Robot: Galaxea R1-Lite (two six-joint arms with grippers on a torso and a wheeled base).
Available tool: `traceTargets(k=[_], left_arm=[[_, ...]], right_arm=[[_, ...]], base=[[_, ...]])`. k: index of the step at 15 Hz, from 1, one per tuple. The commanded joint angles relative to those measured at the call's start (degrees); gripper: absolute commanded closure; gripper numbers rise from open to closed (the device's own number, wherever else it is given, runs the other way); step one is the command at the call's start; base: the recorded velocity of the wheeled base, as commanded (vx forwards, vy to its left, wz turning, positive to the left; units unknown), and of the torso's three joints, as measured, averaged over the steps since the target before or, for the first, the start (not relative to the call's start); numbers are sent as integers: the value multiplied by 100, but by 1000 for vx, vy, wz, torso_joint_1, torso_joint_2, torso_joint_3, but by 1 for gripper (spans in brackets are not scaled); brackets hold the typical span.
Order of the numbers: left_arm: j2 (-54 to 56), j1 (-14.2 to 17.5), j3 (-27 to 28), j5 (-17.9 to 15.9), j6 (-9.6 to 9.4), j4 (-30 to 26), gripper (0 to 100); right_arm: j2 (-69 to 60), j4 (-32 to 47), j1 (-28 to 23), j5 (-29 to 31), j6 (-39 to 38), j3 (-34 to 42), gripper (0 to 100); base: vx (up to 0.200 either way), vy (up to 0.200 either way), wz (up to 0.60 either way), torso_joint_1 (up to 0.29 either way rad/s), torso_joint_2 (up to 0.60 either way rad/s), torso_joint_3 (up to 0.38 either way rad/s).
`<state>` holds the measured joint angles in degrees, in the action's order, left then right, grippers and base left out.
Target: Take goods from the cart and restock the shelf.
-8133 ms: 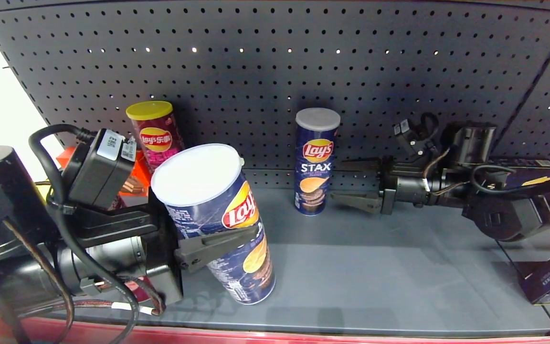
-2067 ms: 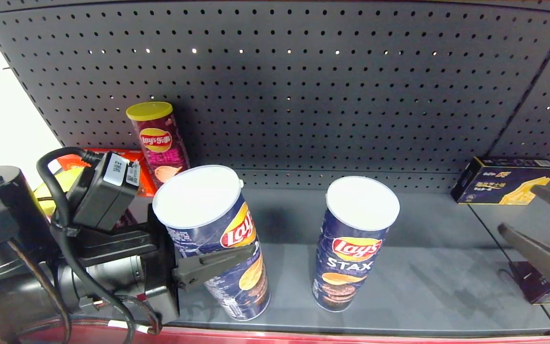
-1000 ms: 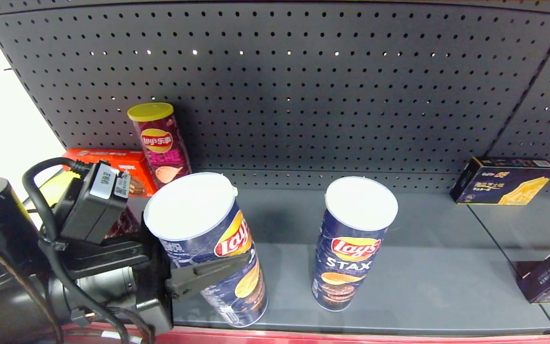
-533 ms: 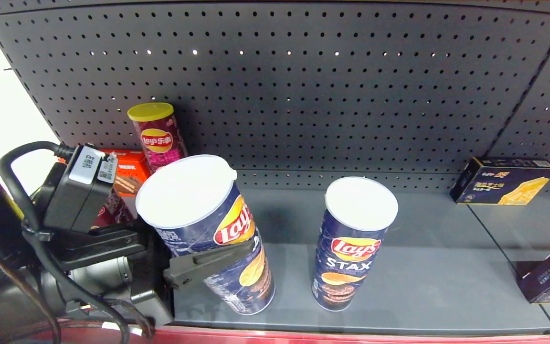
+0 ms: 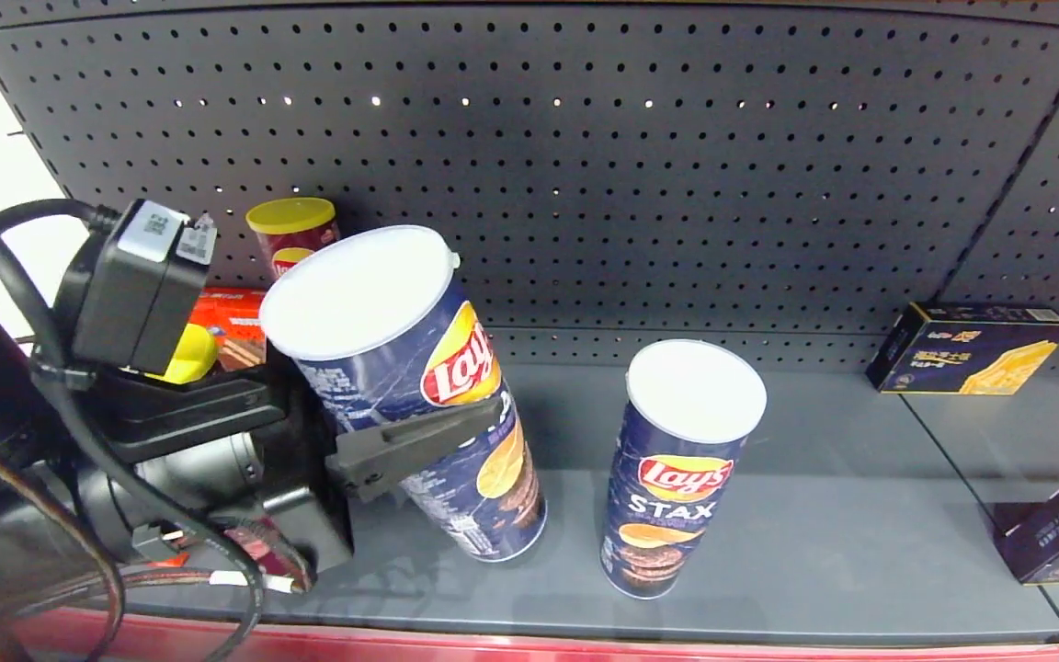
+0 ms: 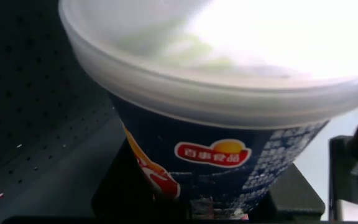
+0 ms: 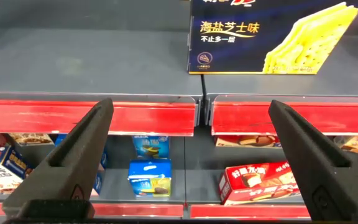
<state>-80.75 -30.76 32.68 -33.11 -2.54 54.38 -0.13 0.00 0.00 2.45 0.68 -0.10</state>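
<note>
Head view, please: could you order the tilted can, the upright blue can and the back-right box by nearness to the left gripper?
1. Tilted can: clamped in the left gripper.
2. Upright blue can: in the middle, to its right.
3. Box: far right, at the back.

The held chip can has a glossy printed, paper-like wall and a smooth, milky plastic lid; the standing can looks the same. The shelf and the pegboard are matt dark grey painted metal. The right end effector has matt black plastic fingers. The dark blue box is lightly glossy card
</note>
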Motion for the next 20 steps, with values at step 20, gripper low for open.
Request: traceTargets(k=[20], left_arm=[[-1549,-238,2392,1061,60,-1501,100]], right_arm=[[13,-9,0,1,2,1,0]], base=[[0,0,0,0,0,0]])
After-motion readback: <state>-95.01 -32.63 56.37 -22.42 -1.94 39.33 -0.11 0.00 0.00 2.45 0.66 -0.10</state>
